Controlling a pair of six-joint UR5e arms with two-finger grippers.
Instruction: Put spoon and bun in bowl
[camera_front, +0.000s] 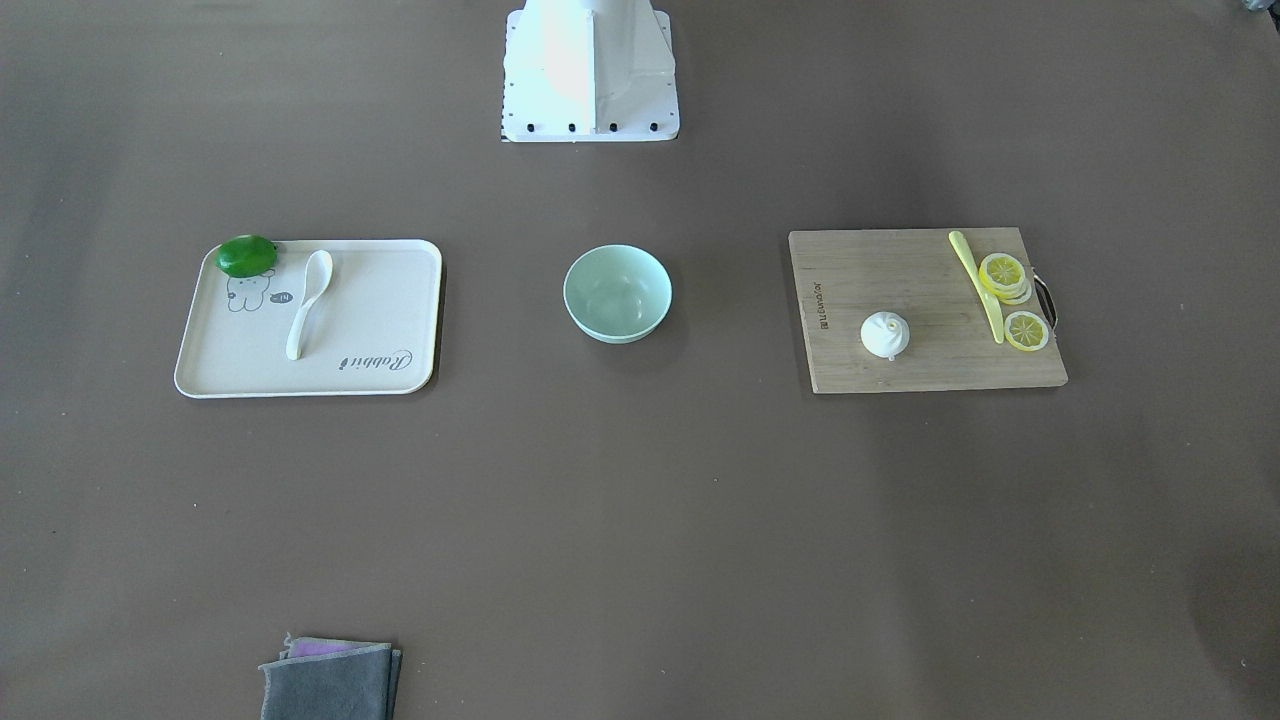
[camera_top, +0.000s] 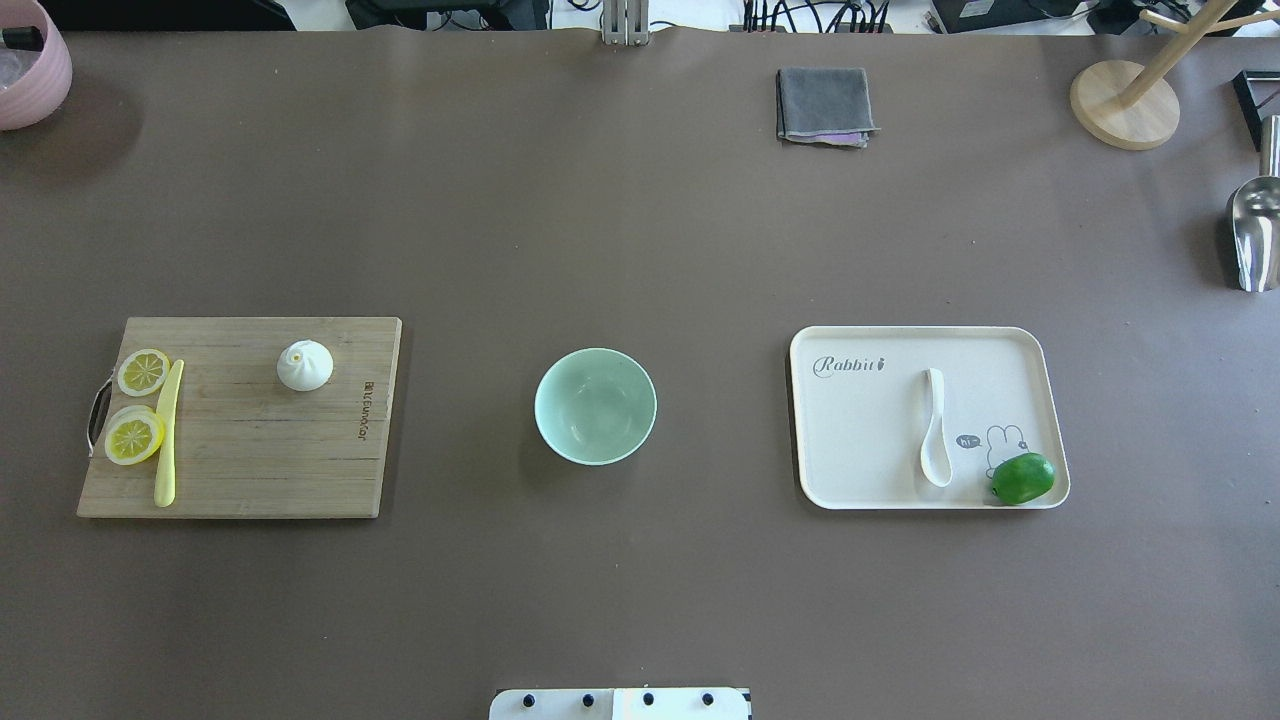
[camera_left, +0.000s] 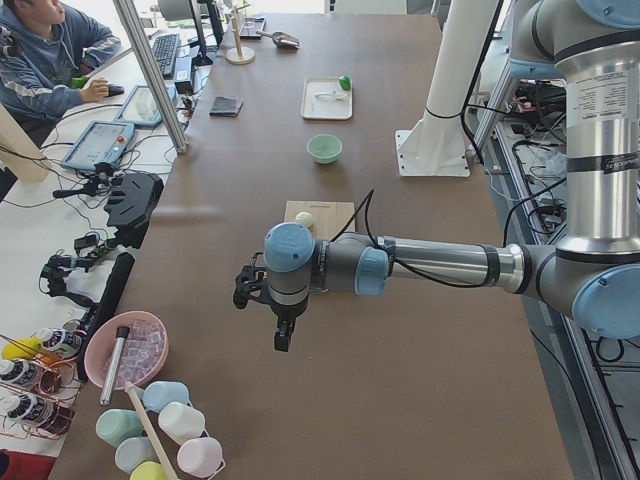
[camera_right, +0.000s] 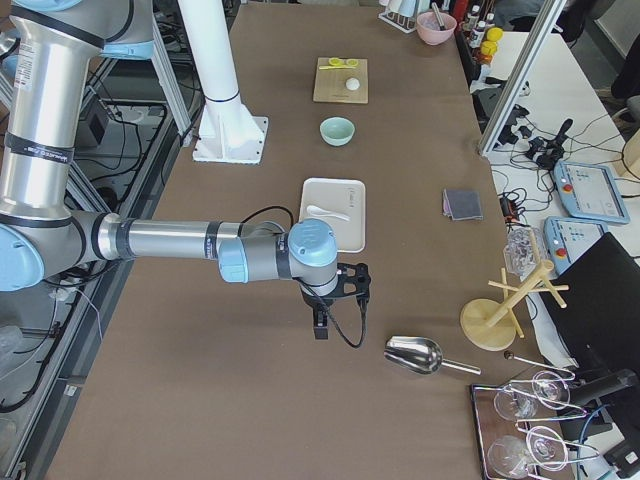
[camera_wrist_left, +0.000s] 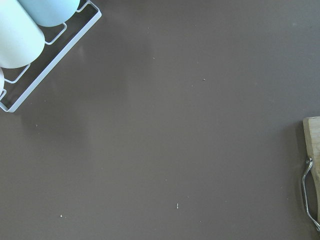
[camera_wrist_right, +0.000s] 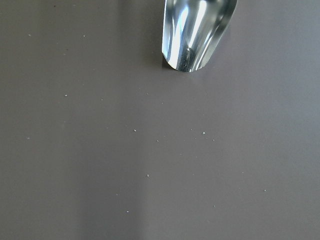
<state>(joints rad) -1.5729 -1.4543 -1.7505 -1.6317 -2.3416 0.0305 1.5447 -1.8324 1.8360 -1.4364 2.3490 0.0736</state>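
Brown bench (camera_top: 600, 220) throughout. Whether the left claw (camera_left: 284, 335) or the right claw (camera_right: 320, 326) is parted, I cannot tell. Spoon (camera_top: 935, 432) lies on the "Rabbit" tray (camera_top: 860, 450) beyond the right claw. Bun (camera_top: 304, 365) sits on the "Joyoung" board (camera_top: 250, 450) beyond the left claw. Bowl (camera_top: 562, 405) stands well apart from both.

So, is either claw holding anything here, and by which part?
Nothing seen held: the spoon lies on the tray, the bun on the board; left claw and right claw hang elsewhere.

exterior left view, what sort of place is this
Most likely a robotics lab, not a kitchen: the left arm reaches over the table, an operator sits by a keyboard, and a teach pendant lies nearby.
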